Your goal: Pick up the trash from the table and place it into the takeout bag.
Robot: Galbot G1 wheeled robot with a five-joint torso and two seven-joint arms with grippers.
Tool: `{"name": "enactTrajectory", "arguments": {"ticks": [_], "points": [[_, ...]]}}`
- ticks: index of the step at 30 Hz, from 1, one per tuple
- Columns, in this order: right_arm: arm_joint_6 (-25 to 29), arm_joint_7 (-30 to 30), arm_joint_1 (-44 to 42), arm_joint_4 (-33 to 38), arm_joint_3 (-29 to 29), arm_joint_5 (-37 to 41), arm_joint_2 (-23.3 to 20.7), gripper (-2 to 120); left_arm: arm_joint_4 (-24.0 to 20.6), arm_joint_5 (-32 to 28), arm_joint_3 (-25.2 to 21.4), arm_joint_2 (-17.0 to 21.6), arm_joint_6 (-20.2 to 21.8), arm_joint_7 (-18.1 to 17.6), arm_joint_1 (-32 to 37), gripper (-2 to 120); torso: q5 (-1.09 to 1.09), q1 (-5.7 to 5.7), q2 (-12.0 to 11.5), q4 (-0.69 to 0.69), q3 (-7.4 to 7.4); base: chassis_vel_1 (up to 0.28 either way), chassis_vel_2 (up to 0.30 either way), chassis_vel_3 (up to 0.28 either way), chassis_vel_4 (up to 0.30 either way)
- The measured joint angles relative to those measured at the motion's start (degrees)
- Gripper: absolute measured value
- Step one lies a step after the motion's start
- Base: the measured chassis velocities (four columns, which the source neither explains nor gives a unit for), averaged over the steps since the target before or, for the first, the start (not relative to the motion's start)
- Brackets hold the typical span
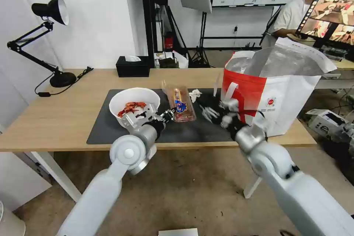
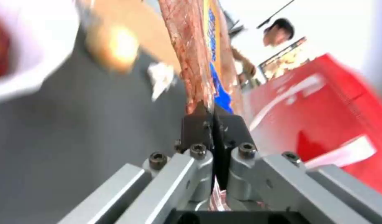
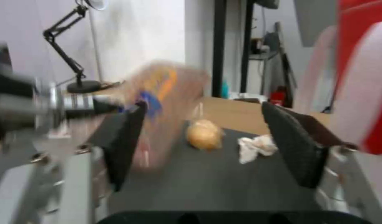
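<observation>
My left tool pinches the edge of the clear tray, which sticks out just past its tip. The tray looks light, bendy and maybe slippery. My right tool is spread wide, beside the takeout bag.

Both arms are smooth light-grey tubes, each with a large round silver joint cap showing a small centre dimple. The left gripper has a pale machined metal body and short black fingers; in the left wrist view its silver linkage bars carry dark hex-socket screws. The right gripper ends in a black wrist collar with silver knuckles; the right wrist view shows its two broad black textured pads mounted on pale grey metal brackets.
</observation>
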Motion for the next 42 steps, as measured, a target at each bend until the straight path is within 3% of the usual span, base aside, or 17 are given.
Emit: {"name": "enactTrajectory", "arguments": {"ticks": [2, 5, 11, 16, 23, 24, 31, 34, 42], "points": [[1.4, 0.5, -6.7, 2.9, 3.9, -2.3, -0.6, 89, -0.5, 1.4, -0.3, 0.4, -0.6, 1.3, -1.1, 0, 0.0, 0.0, 0.0, 0.0, 0.01, 0.0, 0.0, 0.0, 0.0], [2.3, 0.6, -10.9, 4.1, 6.2, -3.5, -0.7, 97, -0.7, 2.2, 0.0, 0.7, -0.9, 1.7, -2.7, 0, 0.0, 0.0, 0.0, 0.0, 0.01, 0.0, 0.0, 0.0, 0.0], [3.5, 0.8, -20.2, 7.2, 11.0, -9.1, 1.0, 100, 0.9, 4.6, 3.0, 2.1, -1.9, 3.4, -10.3, 0, 0.0, 0.01, 0.0, 0.01, 0.01, 0.0, 0.0, 0.0, 0.0], [3.8, 1.7, -28.4, 9.6, 14.0, -15.5, 4.3, 100, 4.4, 9.3, 8.9, 2.1, -4.1, 3.5, -19.2, 0, -0.02, 0.0, 0.0, 0.01, 0.01, 0.0, 0.0, 0.0, 0.0], [6.0, 2.3, -32.5, 8.8, 13.8, -19.6, 8.6, 100, 13.1, 19.8, 20.9, -2.3, -8.0, 2.1, -32.9, 0, 0.01, 0.01, 0.0, 0.0, 0.02, 0.0, 0.0, 0.0, 0.0], [6.0, 2.3, -32.5, 8.8, 13.8, -19.6, 8.6, 100, 13.1, 19.8, 20.9, -2.3, -8.0, 2.1, -32.9, 0, 0.01, 0.01, 0.0, 0.0, 0.02, 0.0, 0.0, 0.0, 0.0], [6.7, 3.0, -32.7, 7.1, 12.0, -22.6, 11.5, 100, 21.3, 27.8, 27.3, -8.7, -8.9, 5.4, -39.6, 0, 0.01, 0.01, 0.0, 0.0, 0.02, 0.0, 0.0, 0.0, 0.0], [7.2, 3.0, -33.2, 6.3, 10.8, -23.9, 12.4, 100, 27.9, 36.1, 31.5, -12.7, -8.9, 8.2, -43.1, 0, 0.01, 0.01, 0.0, 0.0, 0.02, 0.0, 0.0, 0.0, 0.0], [7.7, 3.0, -33.4, 5.3, 9.4, -25.1, 13.2, 100, 35.4, 47.1, 38.5, -16.8, -9.2, 12.5, -47.1, 0, 0.01, 0.01, 0.0, 0.0, 0.02, 0.0, 0.0, 0.0, 0.0]]}}
